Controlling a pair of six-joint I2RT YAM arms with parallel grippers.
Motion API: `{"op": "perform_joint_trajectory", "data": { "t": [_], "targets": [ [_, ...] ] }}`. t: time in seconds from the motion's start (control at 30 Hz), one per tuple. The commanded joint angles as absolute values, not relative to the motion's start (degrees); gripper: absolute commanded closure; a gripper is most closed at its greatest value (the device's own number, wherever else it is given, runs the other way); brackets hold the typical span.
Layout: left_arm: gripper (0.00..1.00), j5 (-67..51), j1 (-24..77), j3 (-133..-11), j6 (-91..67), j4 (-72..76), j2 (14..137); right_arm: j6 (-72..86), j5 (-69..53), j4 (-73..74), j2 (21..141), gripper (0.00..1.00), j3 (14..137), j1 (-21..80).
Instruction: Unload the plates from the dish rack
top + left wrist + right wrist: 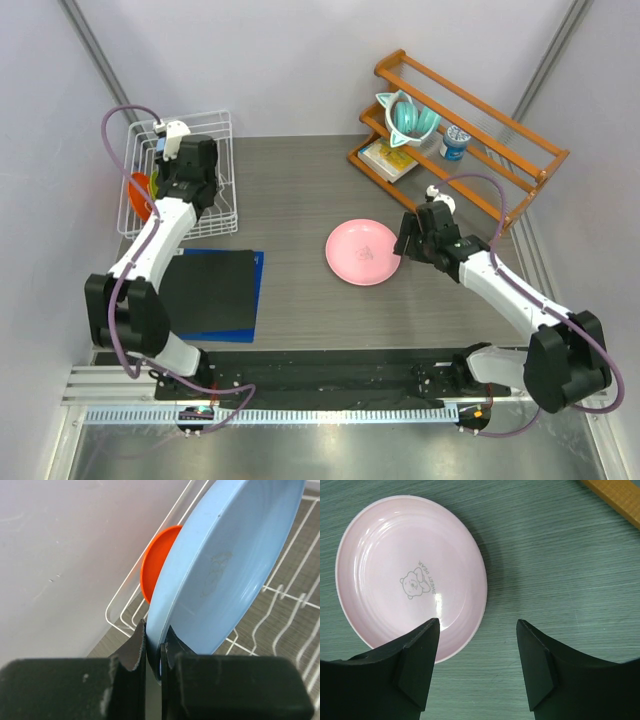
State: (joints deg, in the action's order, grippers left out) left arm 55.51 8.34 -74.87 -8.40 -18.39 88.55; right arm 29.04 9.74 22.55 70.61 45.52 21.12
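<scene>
In the left wrist view my left gripper point(155, 640) is shut on the rim of the light blue plate point(225, 575), which stands on edge in the white wire dish rack point(120, 622). An orange plate point(157, 565) stands behind it. From above, the left gripper point(163, 152) reaches into the dish rack point(215, 125), where the orange plate point(140, 190) and a sliver of green plate point(155, 183) show. The pink plate point(363, 251) lies flat mid-table. My right gripper point(405, 240) hovers open over its right edge; the pink plate point(410, 575) lies under the left finger of the right gripper point(477, 625).
A dark mat on a blue sheet point(215, 290) lies in front of the dish rack. At the back right stands a wooden shelf rack point(470, 130) with a teal cup point(408, 115), a small blue-and-white can point(455, 142) and a yellow packet point(388, 158).
</scene>
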Motion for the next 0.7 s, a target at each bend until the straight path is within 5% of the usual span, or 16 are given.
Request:
{"op": "perform_joint_trajectory", "data": {
  "t": [0.0,0.4,0.67],
  "targets": [
    [1.0,56.9,10.6,-77.5,-6.9,-18.9,79.8,28.7,10.0,23.6,64.7,0.31,45.6,20.9],
    [1.0,23.4,14.0,-73.7,-23.7,-35.6,66.5,30.8,-6.8,17.4,55.4,0.23,44.6,21.0],
    [1.0,-2.9,18.1,-60.0,-34.4,-25.8,63.8,37.3,-14.5,7.5,54.4,0.2,41.9,21.4]
  ]
}}
